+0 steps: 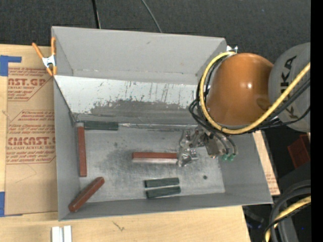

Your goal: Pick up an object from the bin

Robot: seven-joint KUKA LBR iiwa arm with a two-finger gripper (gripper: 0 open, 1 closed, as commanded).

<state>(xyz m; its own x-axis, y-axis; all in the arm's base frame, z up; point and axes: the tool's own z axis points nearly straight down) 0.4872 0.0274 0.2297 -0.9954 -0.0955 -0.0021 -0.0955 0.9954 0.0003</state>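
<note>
Several slim bars lie in the grey metal bin (pixel 126 54). The end effector (pixel 187 153) sits low at the right end of a reddish-brown flat bar (pixel 151 157) mid-floor. This looks like the grasp step; next comes a square closing and lift. Shadowed beneath the orange wrist cover (pixel 237 92), its opening cannot be told.

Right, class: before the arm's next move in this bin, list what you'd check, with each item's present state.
1. Target at the gripper: ok, it is at the right end of the red-brown bar, mid-bin.
2. Bar free of neighbours: ok, nothing touches it.
3. Bar's clearance from the dark green bars in front: ok, apart.
4. Grip on the bar: cannot tell.
5. Gripper's clearance from the bin walls: ok.
</note>
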